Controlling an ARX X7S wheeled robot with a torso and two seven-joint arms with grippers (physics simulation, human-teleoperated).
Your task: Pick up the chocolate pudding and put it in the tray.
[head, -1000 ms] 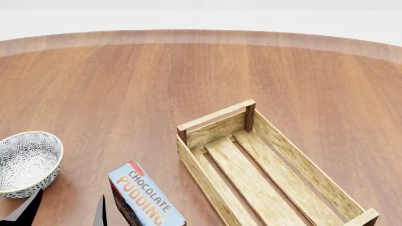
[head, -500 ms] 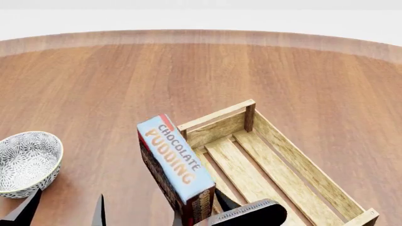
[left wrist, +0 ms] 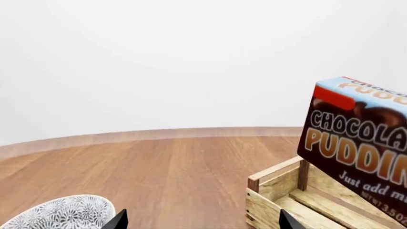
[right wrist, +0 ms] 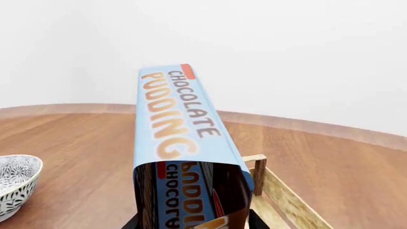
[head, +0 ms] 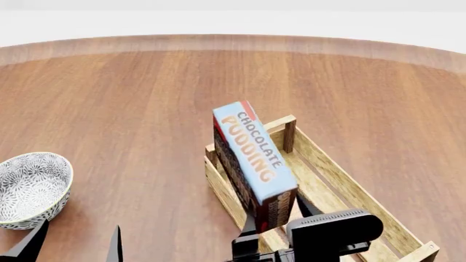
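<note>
The chocolate pudding [head: 251, 158] is a brown carton with a light blue face. It hangs tilted in the air over the far left part of the tray [head: 350, 191], a light-wood slatted crate. My right gripper [head: 275, 215] is shut on the carton's near end, one dark finger on each brown side. The right wrist view shows the carton [right wrist: 181, 129] reaching away from the gripper [right wrist: 194, 222], with the tray [right wrist: 286, 202] below it. My left gripper [head: 73, 248] stands open and empty at the near left. Its wrist view shows the carton [left wrist: 359, 148] above the tray [left wrist: 273, 191].
A round grey-white patterned bowl [head: 29, 185] stands on the wooden table [head: 145, 98] at the near left, just beyond the left gripper's fingertips [head: 33, 243]. It also shows in both wrist views, bowl [left wrist: 64, 214] and bowl [right wrist: 13, 183]. The table's curved far edge meets a white wall.
The right gripper has carried the carton up, away and to the right, from left of the tray to above its far left part. The left arm and the bowl have not moved.
</note>
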